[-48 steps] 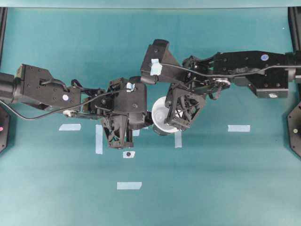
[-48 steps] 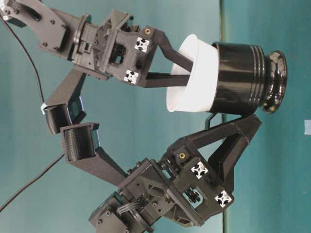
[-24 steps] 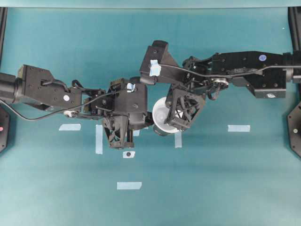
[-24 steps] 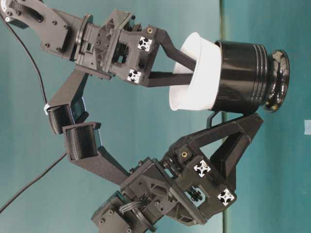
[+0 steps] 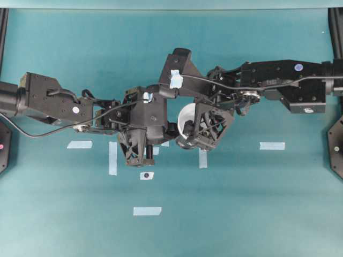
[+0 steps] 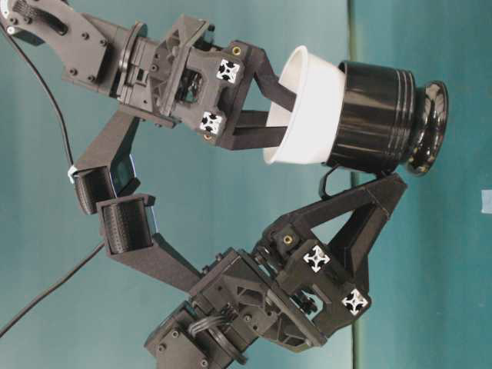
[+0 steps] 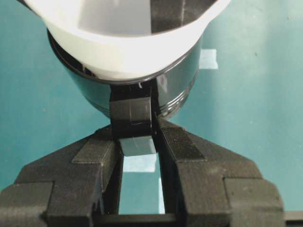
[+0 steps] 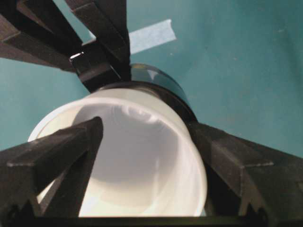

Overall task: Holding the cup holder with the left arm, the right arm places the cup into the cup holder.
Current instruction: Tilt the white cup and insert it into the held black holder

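The white cup [image 6: 307, 108] sits partly inside the glossy black cup holder [image 6: 380, 115], and both are held in the air, tilted a little. My left gripper [image 7: 137, 142] is shut on the holder's small handle [image 7: 132, 113]. My right gripper [image 8: 147, 127] is shut on the cup [image 8: 142, 161]: one finger [image 8: 61, 156] is inside it, the other [image 8: 232, 161] outside the wall. In the overhead view the cup [image 5: 186, 122] shows between the left gripper [image 5: 169, 131] and the right gripper [image 5: 194, 128]; the holder is mostly hidden there.
Several pale blue tape marks lie on the teal table, among them one at the right [image 5: 272, 145], one at the left [image 5: 79, 144] and one near the front [image 5: 147, 211]. A small black dot [image 5: 146, 175] sits on tape below the grippers.
The cup sits about as deep in the holder as before. Both grippers have stayed about where they were, and the holder has tilted a little.
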### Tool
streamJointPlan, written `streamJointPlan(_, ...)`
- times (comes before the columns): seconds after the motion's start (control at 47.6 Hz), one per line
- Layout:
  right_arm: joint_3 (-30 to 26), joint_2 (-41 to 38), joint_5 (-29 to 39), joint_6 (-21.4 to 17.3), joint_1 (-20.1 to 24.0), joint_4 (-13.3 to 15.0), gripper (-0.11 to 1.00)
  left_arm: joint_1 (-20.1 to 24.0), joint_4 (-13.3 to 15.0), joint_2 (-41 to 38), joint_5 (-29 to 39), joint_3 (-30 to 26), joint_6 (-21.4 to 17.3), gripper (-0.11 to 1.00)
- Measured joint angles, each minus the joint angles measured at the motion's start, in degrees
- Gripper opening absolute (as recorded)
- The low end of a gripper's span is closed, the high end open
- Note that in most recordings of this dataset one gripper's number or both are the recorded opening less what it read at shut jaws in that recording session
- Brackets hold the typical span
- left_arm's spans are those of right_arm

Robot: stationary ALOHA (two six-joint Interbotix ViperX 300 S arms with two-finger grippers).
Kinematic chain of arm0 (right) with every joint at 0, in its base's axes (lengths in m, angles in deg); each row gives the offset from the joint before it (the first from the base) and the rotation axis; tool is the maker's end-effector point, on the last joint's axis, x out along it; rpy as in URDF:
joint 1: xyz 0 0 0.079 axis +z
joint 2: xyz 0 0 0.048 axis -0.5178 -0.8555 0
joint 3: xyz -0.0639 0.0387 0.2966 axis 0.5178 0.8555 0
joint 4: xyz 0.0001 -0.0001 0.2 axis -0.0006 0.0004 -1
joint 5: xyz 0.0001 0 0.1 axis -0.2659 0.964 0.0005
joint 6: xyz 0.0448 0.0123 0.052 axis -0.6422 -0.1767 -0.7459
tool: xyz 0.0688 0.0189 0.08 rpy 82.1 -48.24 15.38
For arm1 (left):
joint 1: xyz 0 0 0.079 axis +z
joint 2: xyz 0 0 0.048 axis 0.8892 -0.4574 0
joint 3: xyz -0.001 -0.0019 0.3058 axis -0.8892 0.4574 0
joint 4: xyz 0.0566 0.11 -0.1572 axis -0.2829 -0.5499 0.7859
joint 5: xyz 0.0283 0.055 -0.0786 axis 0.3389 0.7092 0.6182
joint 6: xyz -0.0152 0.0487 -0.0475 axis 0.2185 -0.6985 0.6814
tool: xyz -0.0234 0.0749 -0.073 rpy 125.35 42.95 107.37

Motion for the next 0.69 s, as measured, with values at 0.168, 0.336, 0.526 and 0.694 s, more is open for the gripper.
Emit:
streamJointPlan(0.168,-0.4,0.0,0.0,0.0,0.0,0.0,0.86,0.0,0.0,-0.1,0.0,-0.1,0.1,0.25)
streamJointPlan(0.336,-1.4,0.0,0.1,0.0,0.1,0.0,0.86,0.0,0.1,0.0,0.0,0.0,0.1,0.25)
streamJointPlan(0.526,-3.2,0.0,0.0,0.0,-0.4,0.1,0.86,-0.8,0.0,-0.1,0.0,1.0,0.0,0.25)
streamJointPlan(0.694,-3.4,0.5,0.0,0.0,-0.4,0.2,0.86,-0.8,0.0,-0.1,0.0,1.4,0.0,0.25)
